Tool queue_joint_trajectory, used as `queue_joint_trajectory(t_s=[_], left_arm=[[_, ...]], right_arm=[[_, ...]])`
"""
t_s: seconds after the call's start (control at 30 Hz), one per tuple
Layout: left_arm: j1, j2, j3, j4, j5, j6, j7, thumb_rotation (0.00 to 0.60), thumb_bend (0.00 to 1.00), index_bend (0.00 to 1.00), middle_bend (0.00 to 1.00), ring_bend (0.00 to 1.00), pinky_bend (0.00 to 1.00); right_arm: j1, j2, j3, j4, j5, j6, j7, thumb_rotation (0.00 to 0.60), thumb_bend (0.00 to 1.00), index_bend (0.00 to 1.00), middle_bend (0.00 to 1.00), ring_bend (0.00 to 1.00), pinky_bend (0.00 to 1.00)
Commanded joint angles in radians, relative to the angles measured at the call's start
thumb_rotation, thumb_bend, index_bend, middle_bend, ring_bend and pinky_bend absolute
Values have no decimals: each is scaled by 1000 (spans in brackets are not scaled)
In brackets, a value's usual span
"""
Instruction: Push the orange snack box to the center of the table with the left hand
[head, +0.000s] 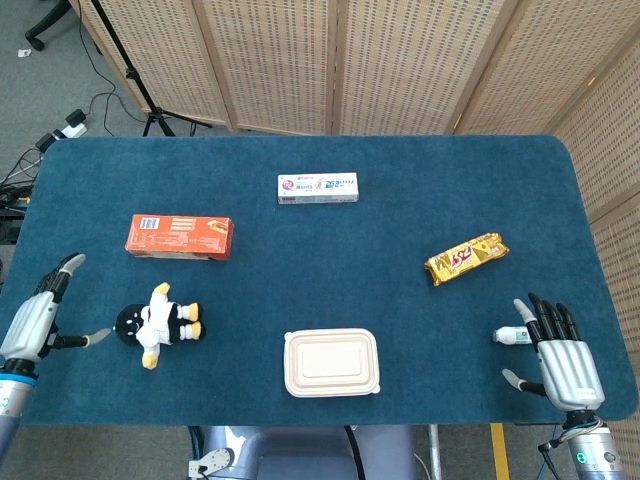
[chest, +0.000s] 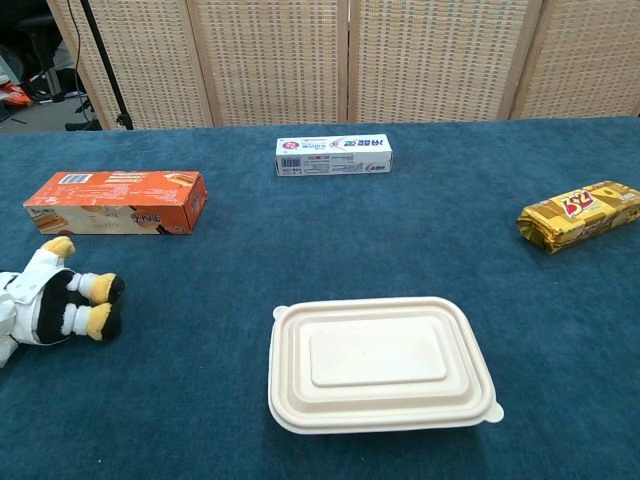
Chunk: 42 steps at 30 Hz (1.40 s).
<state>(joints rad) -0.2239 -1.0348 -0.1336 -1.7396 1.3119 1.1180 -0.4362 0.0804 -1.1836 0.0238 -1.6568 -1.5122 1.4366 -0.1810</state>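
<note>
The orange snack box (head: 180, 237) lies flat on the blue table's left side; the chest view shows the box (chest: 116, 202) at its far left. My left hand (head: 38, 315) is at the table's left front edge, turned edge-on with fingers apart, empty, and well short of the box. My right hand (head: 563, 356) lies palm down at the front right corner, fingers spread, holding nothing. Neither hand appears in the chest view.
A penguin plush (head: 160, 324) lies right of my left hand, in front of the box. A white lidded container (head: 331, 362) sits front centre, a toothpaste box (head: 318, 187) at the back, a yellow snack bag (head: 466, 257) to the right, and a small bottle (head: 511, 336) by my right hand.
</note>
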Motion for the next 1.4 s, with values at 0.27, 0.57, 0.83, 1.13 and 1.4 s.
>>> queue_joint_trajectory(t_s=[0.27, 0.57, 0.83, 1.13, 1.4], left_arm=[[-242, 152, -183, 249, -32, -690, -915, 600, 67, 0, 0, 0, 0], [-331, 65, -220, 449, 29, -880, -1101, 600, 68, 0, 0, 0, 0], [-385, -28, -256, 592, 9, -984, -1081, 600, 67, 0, 0, 0, 0], [-396, -102, -320, 647, -24, -1049, -996, 600, 68, 0, 0, 0, 0], [-397, -190, -364, 718, -75, -1107, -840, 600, 68, 0, 0, 0, 0]], right_arm=[[3, -9, -1, 8, 2, -7, -9, 600, 53, 18, 0, 0, 0], [11, -22, 0, 21, 18, -28, -21, 600, 53, 18, 0, 0, 0], [23, -35, 10, 37, 53, -57, -31, 600, 53, 18, 0, 0, 0], [33, -44, 17, 54, 81, -80, -37, 600, 53, 18, 0, 0, 0], [36, -47, 18, 61, 88, -84, -35, 600, 53, 18, 0, 0, 0]])
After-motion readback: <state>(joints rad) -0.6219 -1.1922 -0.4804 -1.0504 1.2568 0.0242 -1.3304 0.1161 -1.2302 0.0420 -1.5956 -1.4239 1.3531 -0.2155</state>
